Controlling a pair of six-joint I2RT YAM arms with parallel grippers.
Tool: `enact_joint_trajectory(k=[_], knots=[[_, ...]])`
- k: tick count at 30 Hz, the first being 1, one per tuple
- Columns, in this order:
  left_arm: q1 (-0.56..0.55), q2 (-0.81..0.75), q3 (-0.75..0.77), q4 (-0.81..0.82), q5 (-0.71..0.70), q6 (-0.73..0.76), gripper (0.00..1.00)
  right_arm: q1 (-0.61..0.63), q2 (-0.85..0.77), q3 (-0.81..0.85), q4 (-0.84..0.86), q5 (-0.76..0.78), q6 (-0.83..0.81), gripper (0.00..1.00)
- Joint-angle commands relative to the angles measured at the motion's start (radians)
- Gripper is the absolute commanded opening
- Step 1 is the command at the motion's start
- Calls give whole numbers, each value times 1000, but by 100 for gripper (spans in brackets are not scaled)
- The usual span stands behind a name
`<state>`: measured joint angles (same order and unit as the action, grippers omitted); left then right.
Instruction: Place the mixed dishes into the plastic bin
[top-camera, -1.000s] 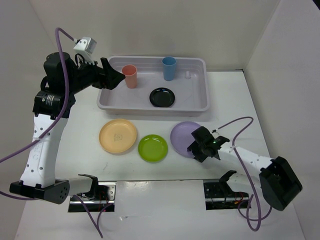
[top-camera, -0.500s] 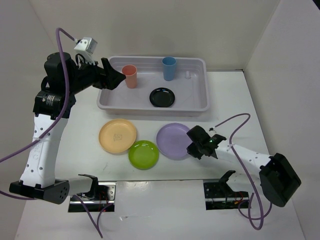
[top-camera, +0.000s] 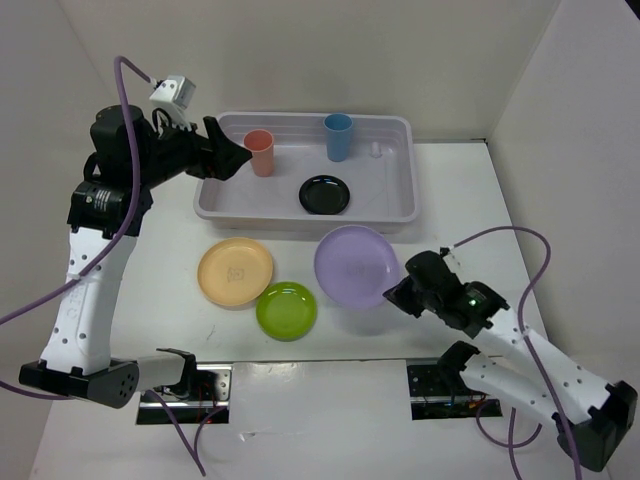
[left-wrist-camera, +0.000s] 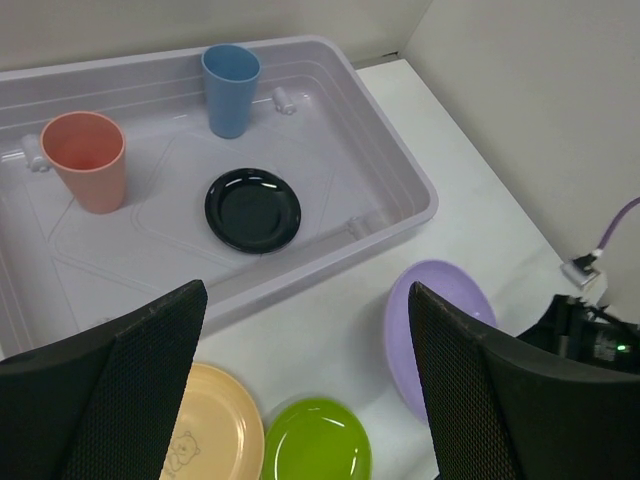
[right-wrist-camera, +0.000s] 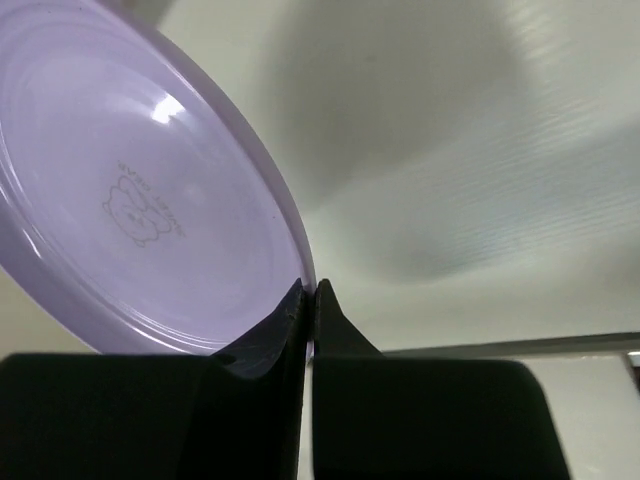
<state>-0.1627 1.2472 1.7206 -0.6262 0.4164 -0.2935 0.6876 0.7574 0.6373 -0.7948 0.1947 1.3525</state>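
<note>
Top external view, and the lilac plate (top-camera: 355, 265) is up off the counter (top-camera: 470, 200), tilted, with its shadow on the white surface beneath it. It hangs just short of the near rim of the plastic bin (top-camera: 400, 215), towards the right of the counter's middle. The right end effector (top-camera: 400, 292) has it by the rim on the plate's near right side. Right wrist view confirms it: both fingertips (right-wrist-camera: 290, 310) are pinched tight on the thin edge, and the plate fans out up and to the left of them.

Out to the left, the lime green plate (top-camera: 287, 310) and the pale orange plate (top-camera: 235, 272) lie flat towards the counter's near edge, touching or nearly so.

Along the far edge, the bin holds the small black plate (top-camera: 325, 194), the coral-red cup (top-camera: 260, 152) and the blue cup (top-camera: 338, 136), both cups upright.

Over the bin's left end, the left end effector (top-camera: 235, 157) hovers beside the coral-red cup, spread wide and carrying nothing.
</note>
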Motion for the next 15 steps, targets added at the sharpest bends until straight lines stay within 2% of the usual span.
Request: enact_joint_trajectory(k=[1,4,8,9,10,12,15], knots=[[-5,-14,-7,37,5,-1,88,9,-78,126,-17,-21,-68,0],[-5,-14,-36,37,-4,-12,88,9,-28,201,87,1,-122,0],[-5,-37,-78,27,-39,-12,88,-78,236,344,232,16,-281,0],[-5,-37,-96,14,-68,-12,88,-123,361,378,259,15,-318,0],[-5,-52,-110,14,-89,-12,88,-137,420,450,300,15,-369,0],[-5,-80,-139,5,-135,-24,89,-160,585,555,341,51,-414,0],[5,-104,-151,-21,-195,-24,89,-189,741,697,364,42,-496,0]])
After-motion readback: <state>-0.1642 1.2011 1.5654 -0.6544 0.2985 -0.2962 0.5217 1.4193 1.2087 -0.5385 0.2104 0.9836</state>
